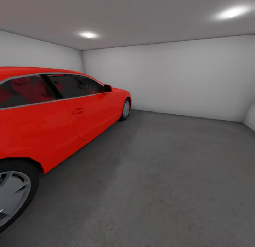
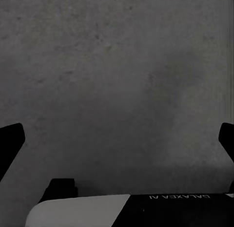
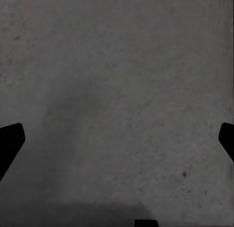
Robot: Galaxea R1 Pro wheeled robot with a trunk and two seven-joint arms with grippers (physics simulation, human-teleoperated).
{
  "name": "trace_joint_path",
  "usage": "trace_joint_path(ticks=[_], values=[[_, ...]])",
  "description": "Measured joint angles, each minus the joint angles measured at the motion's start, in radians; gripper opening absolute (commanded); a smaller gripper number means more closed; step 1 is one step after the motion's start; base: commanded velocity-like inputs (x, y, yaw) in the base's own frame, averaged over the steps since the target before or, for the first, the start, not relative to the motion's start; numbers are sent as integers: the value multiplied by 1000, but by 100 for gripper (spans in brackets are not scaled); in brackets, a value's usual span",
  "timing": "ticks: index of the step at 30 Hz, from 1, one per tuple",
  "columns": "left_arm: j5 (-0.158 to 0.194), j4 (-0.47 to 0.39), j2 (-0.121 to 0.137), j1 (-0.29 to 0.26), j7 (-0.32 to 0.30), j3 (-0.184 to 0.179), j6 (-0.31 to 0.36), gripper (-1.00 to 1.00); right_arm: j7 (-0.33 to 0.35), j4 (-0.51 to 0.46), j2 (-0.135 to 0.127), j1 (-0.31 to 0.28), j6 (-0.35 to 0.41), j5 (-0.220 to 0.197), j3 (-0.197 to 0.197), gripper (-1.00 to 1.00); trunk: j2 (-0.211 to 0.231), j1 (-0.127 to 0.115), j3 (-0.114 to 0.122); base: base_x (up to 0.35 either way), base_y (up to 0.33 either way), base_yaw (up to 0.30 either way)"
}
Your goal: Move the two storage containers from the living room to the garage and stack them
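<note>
- The head view looks into the garage, with plain white walls (image 1: 184, 77) and a grey ceiling (image 1: 141, 17) that carries two round lights (image 1: 88, 35).
- A red coupe car (image 1: 53, 112) stands at the left side of this view, its side turned to the camera and its nose pointing toward the far wall.
- One front wheel (image 1: 125, 109) is near the far wall, and part of one rear wheel (image 1: 12, 194) is close to the camera at the lower left.
- The floor (image 1: 170, 176) is dark grey, matte concrete with faint mottled marks, and it runs from the car to the right wall.
- In the left wrist view, the left end effector (image 2: 117, 139) points down at the same grey floor (image 2: 117, 81). Its two dark fingertips (image 2: 9, 141) sit at the opposite edges of the picture, wide apart, with nothing between them.
- A white and black part of the robot body (image 2: 97, 210), with a printed label, lies just below this end effector.
- In the right wrist view, the right end effector (image 3: 117, 139) also faces the floor (image 3: 117, 90). Its fingertips (image 3: 9, 141) are wide apart as well and hold nothing.
- Bare concrete lies under both end effectors.
</note>
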Motion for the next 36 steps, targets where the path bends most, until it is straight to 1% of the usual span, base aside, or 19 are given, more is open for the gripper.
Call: trace_joint_path(ticks=[6, 8, 11, 32, 36], values=[[0, 0, -2, 0, 2, 0, 1, 100, 0, 2, -2, 0, -3, -2, -3, 100, 0, 0, 0, 0, 0, -266], [0, 0, -1, 1, 3, 0, 1, 100, 0, 2, -8, 0, -4, -2, -4, 100, 0, 0, 0, 0, 0, -266], [0, 0, -2, 0, 3, 0, 1, 100, 0, 2, -10, 0, -4, -2, -4, 100, 0, 0, 0, 0, 0, -266], [0, 0, -2, 1, 1, 0, 3, 100, -2, 2, -11, 0, -7, 2, -3, 100, 0, 0, -3, 0, 0, -276], [0, 0, -3, 0, -2, -1, 5, 100, -2, 2, -11, 1, -7, -2, -4, 100, 0, 0, -3, 203, 0, -271]])
